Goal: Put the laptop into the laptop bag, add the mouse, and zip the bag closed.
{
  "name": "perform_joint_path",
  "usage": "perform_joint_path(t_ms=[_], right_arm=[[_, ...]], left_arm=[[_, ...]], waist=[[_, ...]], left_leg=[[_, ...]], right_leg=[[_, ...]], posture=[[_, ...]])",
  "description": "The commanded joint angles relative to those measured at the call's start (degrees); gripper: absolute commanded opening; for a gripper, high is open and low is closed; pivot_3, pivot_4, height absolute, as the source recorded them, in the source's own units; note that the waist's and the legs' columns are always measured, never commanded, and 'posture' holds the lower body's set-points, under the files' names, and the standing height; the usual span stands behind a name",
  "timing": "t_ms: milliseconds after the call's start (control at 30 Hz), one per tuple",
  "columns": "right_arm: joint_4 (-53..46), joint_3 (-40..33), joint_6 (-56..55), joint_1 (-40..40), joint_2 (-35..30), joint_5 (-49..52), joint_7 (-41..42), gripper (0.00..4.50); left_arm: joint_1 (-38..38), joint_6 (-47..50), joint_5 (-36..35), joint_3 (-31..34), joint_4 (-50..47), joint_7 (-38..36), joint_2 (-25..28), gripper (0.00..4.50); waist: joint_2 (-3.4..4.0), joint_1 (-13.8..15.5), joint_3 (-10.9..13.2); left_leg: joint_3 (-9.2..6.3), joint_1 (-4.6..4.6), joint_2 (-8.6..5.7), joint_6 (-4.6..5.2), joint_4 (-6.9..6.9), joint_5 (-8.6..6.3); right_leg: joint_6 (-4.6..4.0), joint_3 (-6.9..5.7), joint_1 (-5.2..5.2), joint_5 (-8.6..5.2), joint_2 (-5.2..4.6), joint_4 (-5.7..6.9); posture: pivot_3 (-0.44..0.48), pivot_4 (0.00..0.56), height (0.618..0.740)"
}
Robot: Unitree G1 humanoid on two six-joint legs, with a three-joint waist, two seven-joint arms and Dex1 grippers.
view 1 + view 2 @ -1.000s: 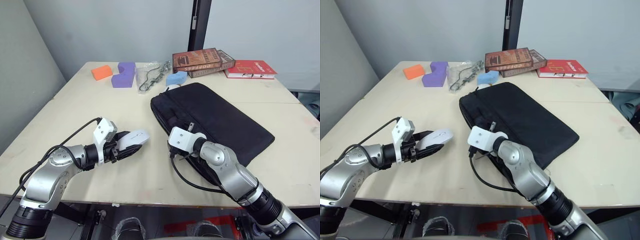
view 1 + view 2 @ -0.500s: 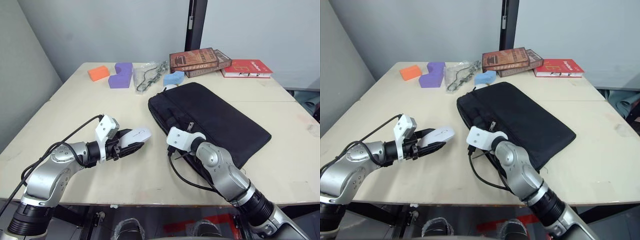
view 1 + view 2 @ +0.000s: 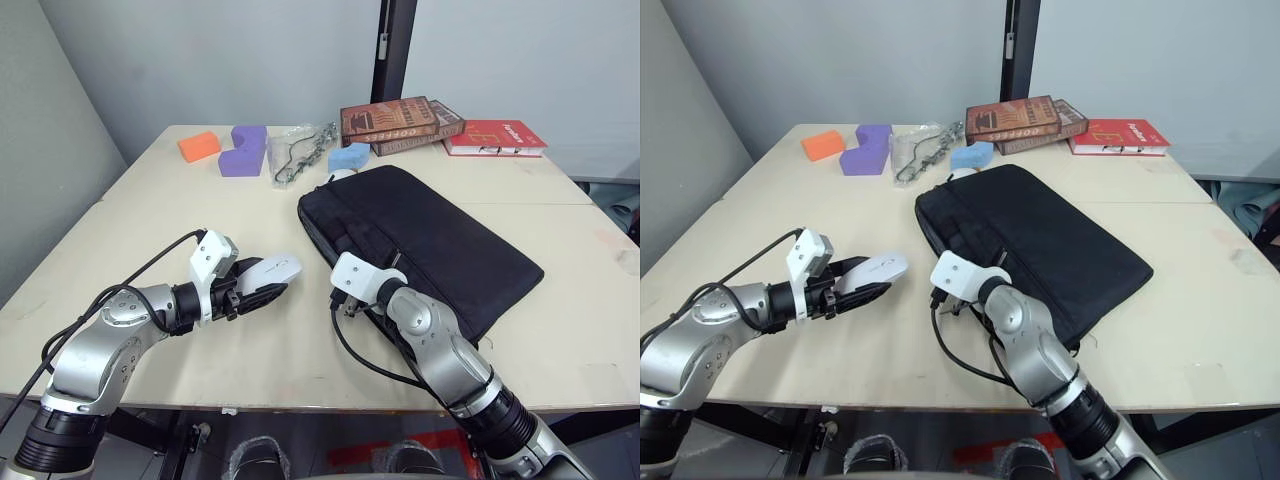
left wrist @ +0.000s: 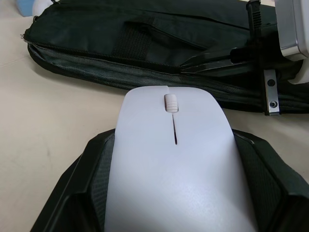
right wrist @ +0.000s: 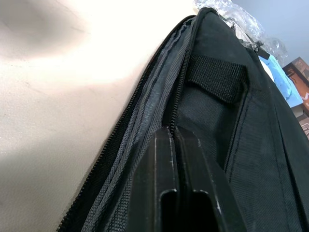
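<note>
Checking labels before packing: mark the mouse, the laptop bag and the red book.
mouse (image 4: 174, 164), left wrist view, middle of its white top.
laptop bag (image 3: 440, 235), left eye view, flat black top panel.
red book (image 3: 500, 136), left eye view, centre of its cover.

Bare table (image 3: 150, 225) lies open to your left of the laptop bag (image 3: 440, 235). Your right gripper (image 5: 175, 145) sits pressed against its zippered edge, blocking that stretch. Foam blocks (image 3: 243, 150) and books (image 3: 400, 120) crowd the far edge.

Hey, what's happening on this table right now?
The left pincer holds the flat glossy white mouse just above the beige table, pointed at the big black fabric laptop bag. The right pincer, fingers pressed together, sits at the bag's zipper edge. The mouse is not yet in the bag.
</note>
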Motion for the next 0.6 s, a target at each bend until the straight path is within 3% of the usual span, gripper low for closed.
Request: perform_joint_path(t_ms=[33,267,433,600], right_arm=[[-0.7,-2.6,0.6,0.3,0.7,1.2,-0.1,0.01],[-1.8,-6.3,-2.2,-0.4,2.8,7.3,1.1,0.01],[-3.6,-15.1,0.1,-2.6,5.3,19.2,5.4,0.01],[-7.2,-24.7,10.3,-5.2,6.5,31.9,9.0,0.01]], left_arm=[[-0.4,-0.9,-0.5,0.9,-2.2,0.5,-0.1,2.87],[-1.1,-1.2,-0.3,0.6,-1.8,1.0,-0.4,2.87],[-1.5,-1.7,0.0,0.4,-1.1,0.8,-0.5,2.87],[-2.2,-2.3,0.3,0.0,-0.4,0.6,-0.9,2.87]], waist=[[0.00,0.0,0.0],[0.00,0.0,0.0],[0.01,-0.1,0.0],[0.02,0.0,0.0]], left_leg=[[0.00,0.00,0.00,0.00,0.00,0.00],[0.00,0.01,0.00,0.00,0.00,0.00],[0.00,0.01,0.00,0.00,0.01,0.00],[-0.02,0.01,0.00,0.01,0.02,0.00]], right_leg=[[0.00,0.00,0.00,0.00,0.00,0.00],[0.01,0.00,0.00,0.00,0.00,0.02],[0.00,0.00,-0.02,0.00,0.00,0.08],[0.00,-0.01,-0.01,0.00,0.00,0.09]], posture=[[0.000,0.150,0.734],[0.000,0.150,0.734],[0.000,0.150,0.734],[0.000,0.150,0.734]])
